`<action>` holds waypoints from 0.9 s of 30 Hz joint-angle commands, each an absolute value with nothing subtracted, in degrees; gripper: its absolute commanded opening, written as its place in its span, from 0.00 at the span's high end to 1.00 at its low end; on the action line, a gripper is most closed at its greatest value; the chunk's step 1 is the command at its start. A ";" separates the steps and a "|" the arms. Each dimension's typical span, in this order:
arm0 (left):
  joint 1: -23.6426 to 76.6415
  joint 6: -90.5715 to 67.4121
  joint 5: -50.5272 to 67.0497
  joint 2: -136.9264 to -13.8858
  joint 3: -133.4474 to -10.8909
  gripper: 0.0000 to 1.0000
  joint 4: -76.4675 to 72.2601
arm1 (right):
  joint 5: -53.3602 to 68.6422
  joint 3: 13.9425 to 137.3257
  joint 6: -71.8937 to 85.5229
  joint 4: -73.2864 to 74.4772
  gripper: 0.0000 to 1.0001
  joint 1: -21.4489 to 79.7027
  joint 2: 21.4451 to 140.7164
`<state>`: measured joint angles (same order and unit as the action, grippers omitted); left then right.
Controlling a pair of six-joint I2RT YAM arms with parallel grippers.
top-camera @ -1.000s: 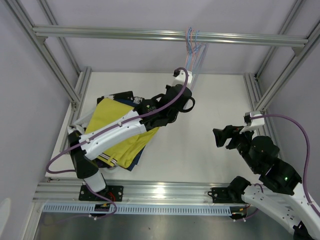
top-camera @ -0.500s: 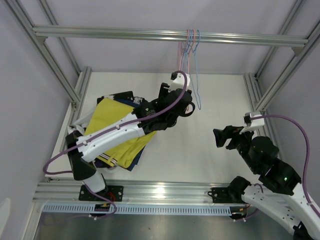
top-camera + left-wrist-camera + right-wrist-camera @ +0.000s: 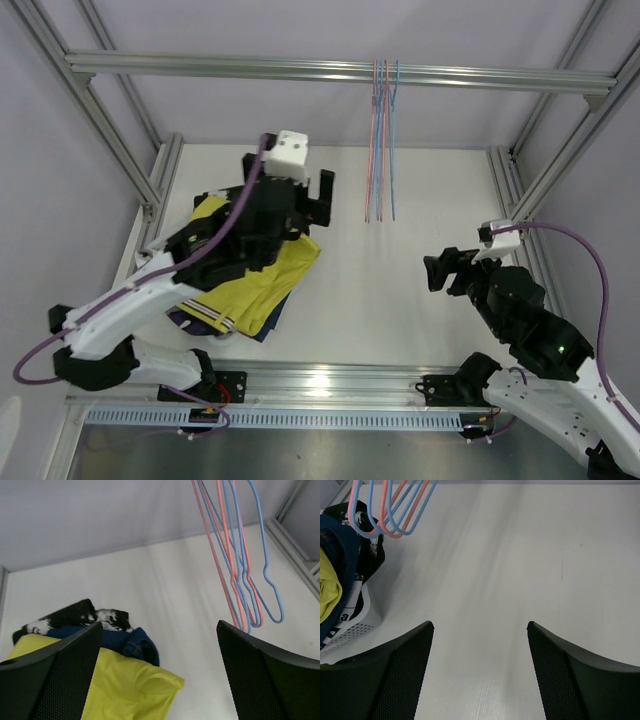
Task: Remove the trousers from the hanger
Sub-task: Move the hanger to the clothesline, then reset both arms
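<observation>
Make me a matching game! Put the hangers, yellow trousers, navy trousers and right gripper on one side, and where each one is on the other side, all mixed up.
Things:
1. hangers
2. yellow trousers
3. navy trousers
4. right gripper

Places:
a. on top of the pile
b. open over bare table
c. hanging bare from the rail
d. tucked under the yellow pair

Pairs: 1-c, 2-a, 3-d, 4-b
</observation>
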<state>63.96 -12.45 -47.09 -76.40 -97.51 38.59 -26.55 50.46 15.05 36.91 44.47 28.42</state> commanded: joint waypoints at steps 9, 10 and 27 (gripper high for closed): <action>61.18 -1.40 -54.93 -49.68 -71.49 0.01 22.33 | -28.22 51.77 15.64 35.33 0.15 44.56 32.07; 60.65 -1.84 -54.76 -45.83 -68.32 0.01 20.85 | -28.04 52.20 15.38 35.33 0.15 44.56 33.56; 58.80 -0.78 -53.00 -33.05 -53.17 0.00 8.53 | -30.84 51.33 15.38 35.94 0.00 44.21 39.28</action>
